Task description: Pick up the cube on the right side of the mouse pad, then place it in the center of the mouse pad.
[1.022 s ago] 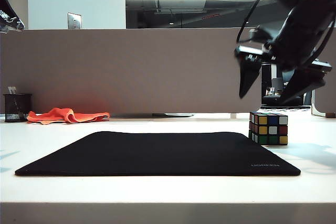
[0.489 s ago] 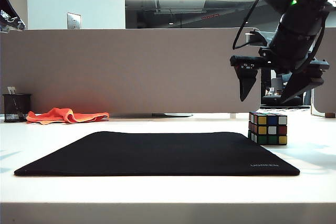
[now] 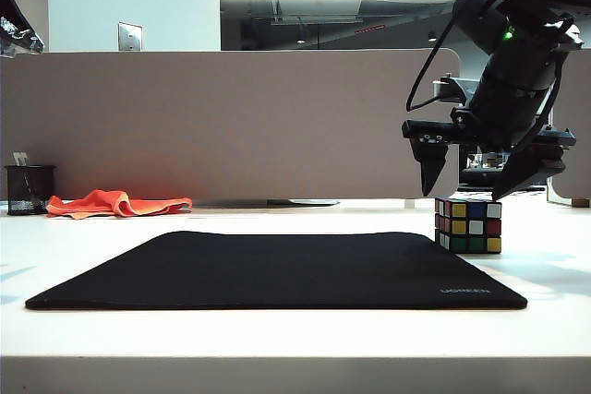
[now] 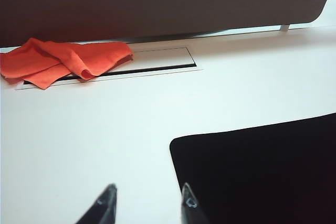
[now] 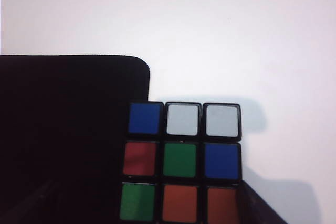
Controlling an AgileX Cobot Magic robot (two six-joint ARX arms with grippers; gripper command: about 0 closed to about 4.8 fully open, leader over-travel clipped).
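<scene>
On the far left a small black mesh cup (image 3: 30, 188) sits on the white table (image 3: 277, 339); what is inside it is too small to tell. Next to it lies a crumpled orange cloth (image 3: 118, 202). The left gripper (image 4: 148, 203) hangs open over the table by the mat's corner, holding nothing. The big flat black mouse pad (image 3: 277, 269) has nothing on it. Right beside its right edge sits the little puzzle cube with colored stickers (image 3: 470, 225). The right gripper (image 3: 469, 177) is open just above the cube. Nothing is picked up yet, so grabbing, lifting and placing are all left.
</scene>
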